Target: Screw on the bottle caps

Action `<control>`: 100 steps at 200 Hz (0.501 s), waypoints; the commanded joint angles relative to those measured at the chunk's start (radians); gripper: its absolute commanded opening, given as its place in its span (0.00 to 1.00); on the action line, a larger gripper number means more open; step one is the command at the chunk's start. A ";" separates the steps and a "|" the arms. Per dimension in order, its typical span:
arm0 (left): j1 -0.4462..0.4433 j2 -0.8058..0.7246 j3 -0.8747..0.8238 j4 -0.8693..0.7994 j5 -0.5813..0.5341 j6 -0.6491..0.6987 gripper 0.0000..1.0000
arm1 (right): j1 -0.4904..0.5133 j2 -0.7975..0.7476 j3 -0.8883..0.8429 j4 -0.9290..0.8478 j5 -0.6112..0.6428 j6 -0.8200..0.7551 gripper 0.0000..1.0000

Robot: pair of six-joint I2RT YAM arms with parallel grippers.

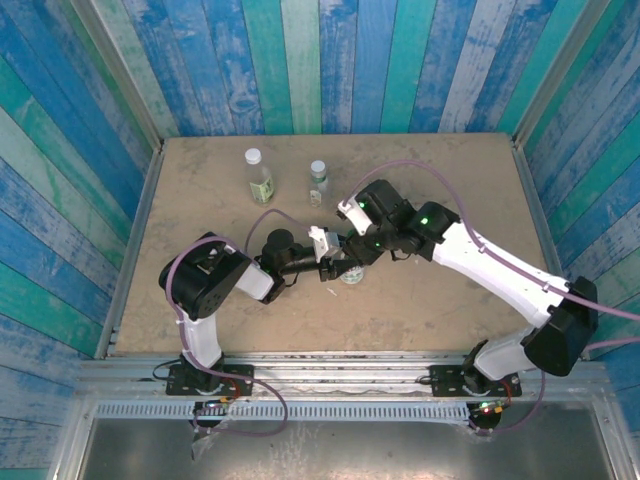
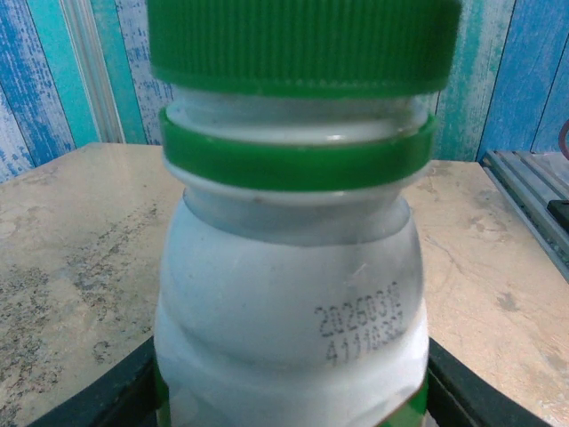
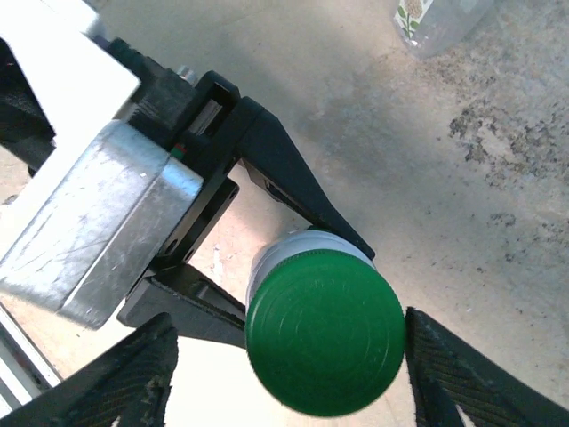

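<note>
The white-wrapped bottle point(image 2: 289, 311) stands upright on the table with my left gripper point(image 2: 289, 391) shut on its upper body. Its dark green cap point(image 2: 302, 40) sits on the neck, with a strip of white thread showing above the green ring point(image 2: 298, 151). From above, my right gripper point(image 3: 284, 374) is open around that green cap point(image 3: 324, 331): the right finger point(image 3: 462, 382) is nearly touching it and the left finger point(image 3: 116, 382) stands apart. In the top view the two grippers meet at the white bottle point(image 1: 352, 272).
The slim clear bottle with an olive label point(image 1: 258, 178) and the tiny clear bottle point(image 1: 318, 183) stand at the back of the table, each with a white cap on. A clear bottle's base point(image 3: 436, 18) shows beyond my right gripper. Blue plank walls surround the table point(image 1: 450, 180).
</note>
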 commanded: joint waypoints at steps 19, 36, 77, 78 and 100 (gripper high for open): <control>-0.007 -0.017 -0.005 -0.110 0.011 0.018 0.57 | -0.037 -0.084 -0.018 0.058 -0.079 0.042 0.72; -0.008 -0.022 -0.007 -0.107 0.008 0.019 0.57 | -0.077 -0.091 -0.047 0.105 -0.148 0.074 0.69; -0.007 -0.035 -0.016 -0.090 -0.001 0.016 0.57 | -0.128 -0.046 -0.056 0.112 -0.205 0.085 0.52; -0.007 -0.036 -0.016 -0.091 -0.001 0.016 0.58 | -0.129 -0.044 -0.056 0.112 -0.205 0.086 0.51; -0.007 -0.039 -0.018 -0.098 -0.001 0.021 0.58 | -0.142 -0.030 -0.071 0.112 -0.219 0.089 0.43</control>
